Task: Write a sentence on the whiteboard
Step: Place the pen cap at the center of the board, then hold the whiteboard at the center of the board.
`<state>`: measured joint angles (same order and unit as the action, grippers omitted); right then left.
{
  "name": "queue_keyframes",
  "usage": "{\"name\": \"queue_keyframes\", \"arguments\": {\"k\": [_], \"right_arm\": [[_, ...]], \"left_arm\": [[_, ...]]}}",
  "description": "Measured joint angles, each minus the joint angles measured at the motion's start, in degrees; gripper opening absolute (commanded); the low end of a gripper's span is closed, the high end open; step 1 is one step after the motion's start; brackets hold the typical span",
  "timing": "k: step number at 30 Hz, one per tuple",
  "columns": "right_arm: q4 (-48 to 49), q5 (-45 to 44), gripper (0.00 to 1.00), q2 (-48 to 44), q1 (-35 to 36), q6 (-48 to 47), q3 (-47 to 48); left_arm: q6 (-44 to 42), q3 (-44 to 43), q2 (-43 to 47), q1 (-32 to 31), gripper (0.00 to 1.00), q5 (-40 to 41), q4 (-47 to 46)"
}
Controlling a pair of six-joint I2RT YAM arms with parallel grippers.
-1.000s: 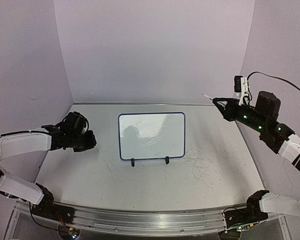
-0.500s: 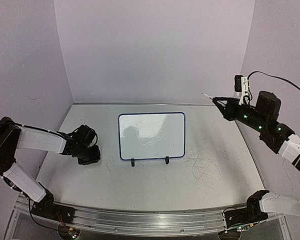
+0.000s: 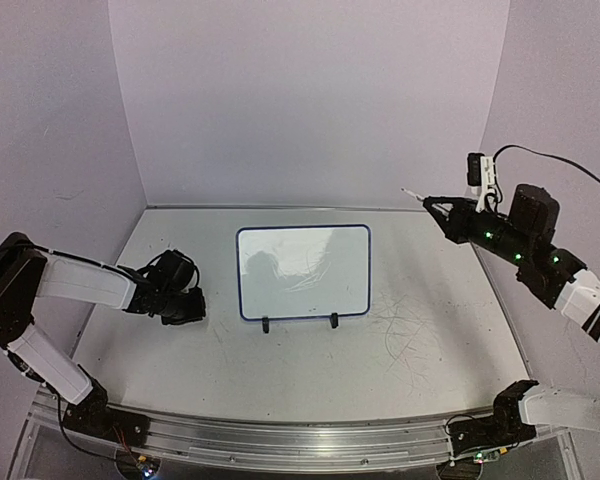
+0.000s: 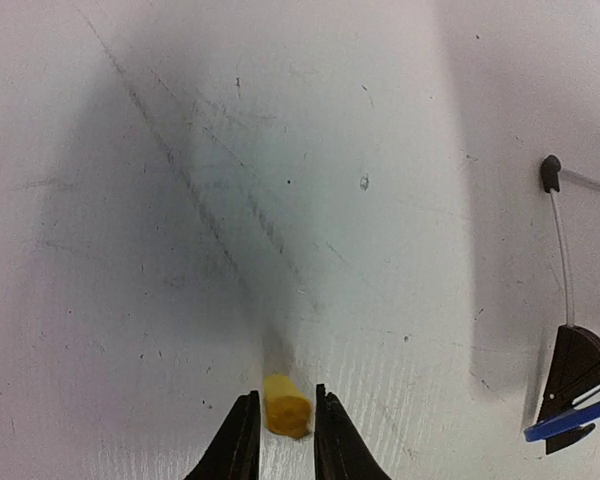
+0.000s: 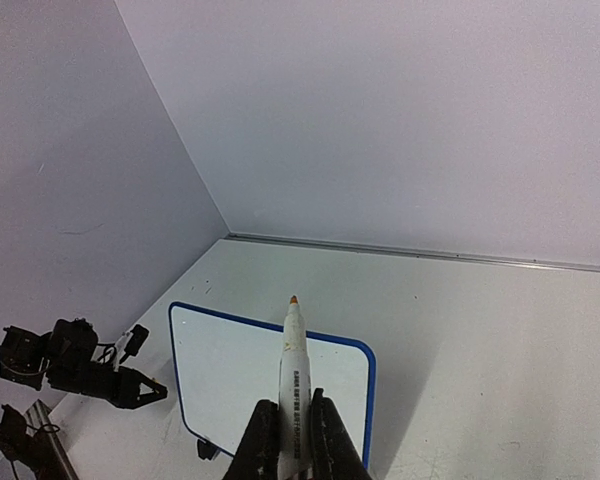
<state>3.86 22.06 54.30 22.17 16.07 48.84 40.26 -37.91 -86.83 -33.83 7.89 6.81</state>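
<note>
over scuffed white tabletop (image 3: 310, 370), left claw (image 4: 283, 400) brackets yellow cap (image 4: 286, 410), grip unclear; right claw (image 5: 292, 402) clamps marker (image 5: 294, 350).

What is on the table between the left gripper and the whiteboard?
Nothing. In the top view, only bare, scuffed tabletop separates the left gripper from the whiteboard.

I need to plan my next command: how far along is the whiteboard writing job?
Done: the marker is uncapped, its yellow cap between the left gripper's fingers low over the table. In hand: the right gripper holds the marker in the air, away from the whiteboard. Left: all the writing; the board shows no lettering.
</note>
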Motion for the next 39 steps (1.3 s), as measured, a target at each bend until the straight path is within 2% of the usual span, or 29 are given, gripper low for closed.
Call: {"name": "queue_keyframes", "arguments": {"k": [8,12,18,25,30,34,39], "right_arm": [[0.1,0.1,0.00,0.2,0.0,0.4,0.0],[0.4,0.1,0.00,0.8,0.0,0.5,0.0],[0.5,-0.4,0.00,1.5,0.0,0.4,-0.1],[-1.9,-7.4,0.00,0.2,0.0,-1.6,-1.6],[-2.9,-15.5,0.00,-1.0,0.0,-1.0,-2.0],[-3.3,-22.3,0.00,-2.8,0.0,1.7,-3.7],[-3.5,-23.7,0.00,-4.7,0.0,1.1,-5.1]], "left_arm": [[0.0,1.1,-0.5,0.0,0.20,0.4,-1.6],[-0.3,1.4,-0.2,0.0,0.25,0.5,-1.9],[-1.2,2.1,5.2,0.0,0.48,-0.1,-1.7],[-1.1,2.4,15.9,0.0,0.70,-4.0,-2.3],[0.1,4.2,19.7,-0.3,0.75,-11.9,-6.6],[0.8,4.3,18.2,-3.5,0.77,-14.3,-8.9],[1.3,3.3,11.5,-12.7,0.77,-14.1,-11.4]]}}
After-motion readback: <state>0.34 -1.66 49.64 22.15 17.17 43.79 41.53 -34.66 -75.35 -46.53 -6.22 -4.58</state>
